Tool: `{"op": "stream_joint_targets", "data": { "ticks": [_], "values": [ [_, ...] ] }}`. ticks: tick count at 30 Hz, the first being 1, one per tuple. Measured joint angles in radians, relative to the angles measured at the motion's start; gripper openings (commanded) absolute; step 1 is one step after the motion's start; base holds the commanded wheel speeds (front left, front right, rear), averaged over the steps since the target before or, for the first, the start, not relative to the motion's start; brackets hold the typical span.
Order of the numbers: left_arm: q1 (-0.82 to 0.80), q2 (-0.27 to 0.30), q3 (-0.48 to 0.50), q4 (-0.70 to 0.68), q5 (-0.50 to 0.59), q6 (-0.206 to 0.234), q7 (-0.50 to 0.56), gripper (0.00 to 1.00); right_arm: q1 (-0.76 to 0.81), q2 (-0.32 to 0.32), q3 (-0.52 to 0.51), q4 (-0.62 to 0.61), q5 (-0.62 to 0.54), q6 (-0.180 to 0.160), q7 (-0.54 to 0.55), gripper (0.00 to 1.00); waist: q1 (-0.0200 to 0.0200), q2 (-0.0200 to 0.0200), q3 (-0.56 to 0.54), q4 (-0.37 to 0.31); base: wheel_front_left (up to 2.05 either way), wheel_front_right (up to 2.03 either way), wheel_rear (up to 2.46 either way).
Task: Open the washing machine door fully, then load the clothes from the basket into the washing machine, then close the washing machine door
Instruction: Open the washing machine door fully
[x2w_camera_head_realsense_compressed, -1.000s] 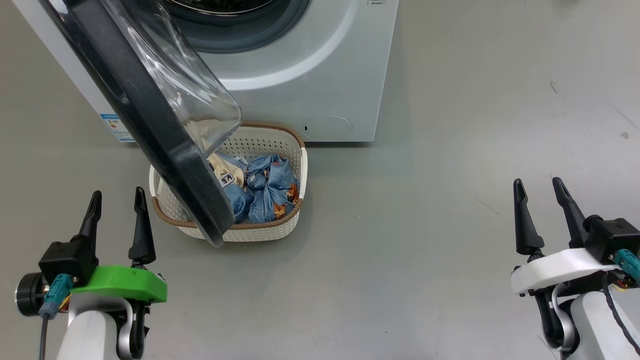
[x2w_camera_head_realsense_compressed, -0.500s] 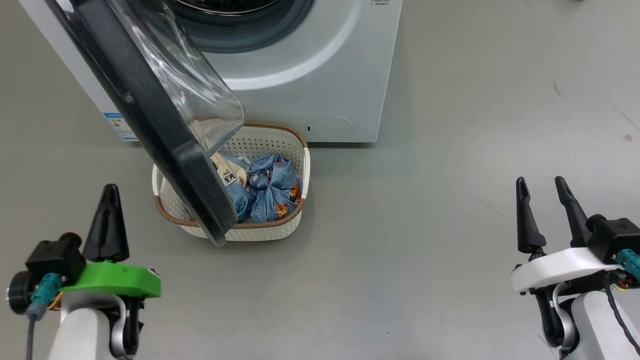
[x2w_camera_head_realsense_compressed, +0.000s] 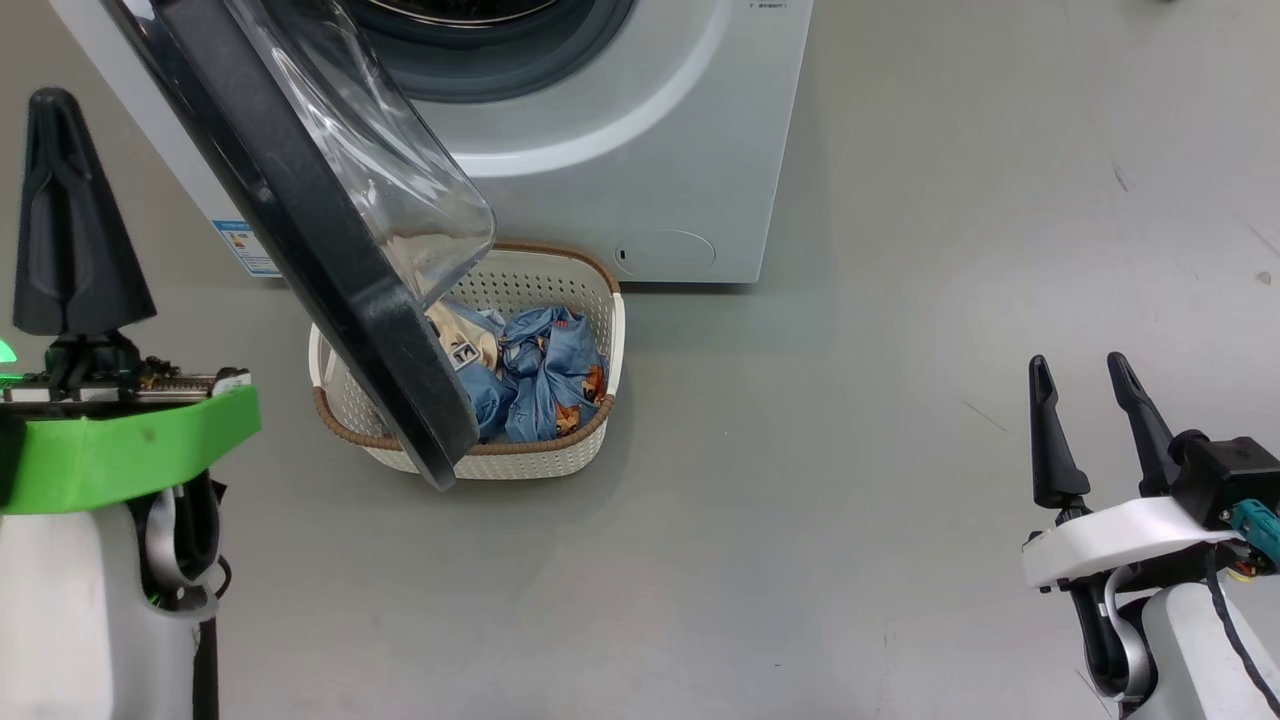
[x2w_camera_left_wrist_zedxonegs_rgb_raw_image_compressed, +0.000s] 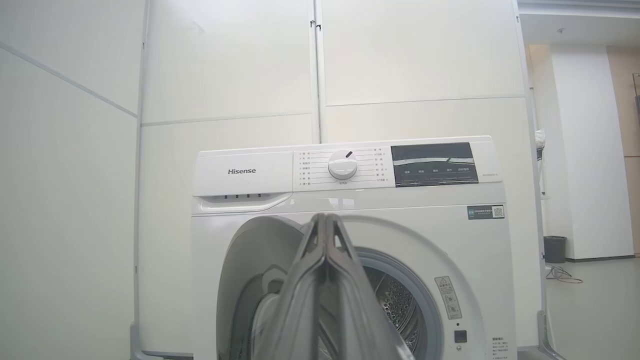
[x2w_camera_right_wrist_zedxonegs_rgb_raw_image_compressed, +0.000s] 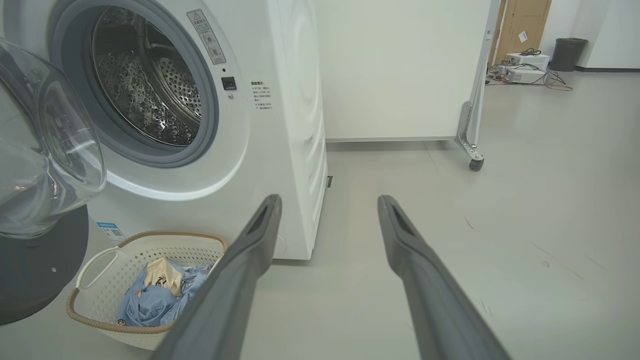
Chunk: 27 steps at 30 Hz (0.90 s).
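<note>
The washing machine (x2w_camera_head_realsense_compressed: 640, 150) stands at the top of the head view, its drum (x2w_camera_right_wrist_zedxonegs_rgb_raw_image_compressed: 145, 85) showing. The washing machine door (x2w_camera_head_realsense_compressed: 330, 270) hangs partly open, its black ring and glass dome (x2w_camera_right_wrist_zedxonegs_rgb_raw_image_compressed: 45, 150) reaching out over the basket (x2w_camera_head_realsense_compressed: 500, 465). Crumpled light blue clothes (x2w_camera_head_realsense_compressed: 545, 375) with a cream piece lie in the basket on the floor against the machine. My left gripper (x2w_camera_head_realsense_compressed: 50, 100) is raised at the left, shut and holding nothing, and points at the machine's front (x2w_camera_left_wrist_zedxonegs_rgb_raw_image_compressed: 240, 200). My right gripper (x2w_camera_head_realsense_compressed: 1076, 363) hovers open and low at the right, far from the basket (x2w_camera_right_wrist_zedxonegs_rgb_raw_image_compressed: 145, 250).
Grey floor (x2w_camera_head_realsense_compressed: 850, 450) spreads to the right of the machine and the basket. A white partition on casters (x2w_camera_right_wrist_zedxonegs_rgb_raw_image_compressed: 475, 162) stands behind the machine. A dark bin (x2w_camera_right_wrist_zedxonegs_rgb_raw_image_compressed: 567, 52) and boxes with cables (x2w_camera_right_wrist_zedxonegs_rgb_raw_image_compressed: 525, 72) sit far back right.
My left arm has lifted well up on the left side, and its fingers have gone from spread to pressed together. The right arm, door and basket have stayed put.
</note>
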Motion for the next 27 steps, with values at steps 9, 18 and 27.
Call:
{"op": "stream_joint_targets", "data": {
  "ticks": [9,18,27],
  "values": [
    [-0.037,0.023,-0.151,-0.135,0.008,0.0,0.0,0.0,0.0,0.011,0.0,0.007,-0.01,0.016,0.0,1.0,0.0,0.0,-0.001,-0.001,0.0,0.0,0.0],
    [-0.042,0.043,-0.321,-0.168,0.003,0.0,-0.003,0.0,0.0,0.022,0.004,0.019,-0.023,0.034,0.0,1.0,0.0,0.0,0.0,-0.004,0.0,0.0,0.0],
    [0.01,0.055,-0.495,-0.132,-0.024,0.0,-0.002,0.0,0.0,0.028,0.006,0.031,-0.027,0.05,0.0,1.0,0.0,0.0,0.007,-0.011,0.0,0.0,0.0]
  ]
}}
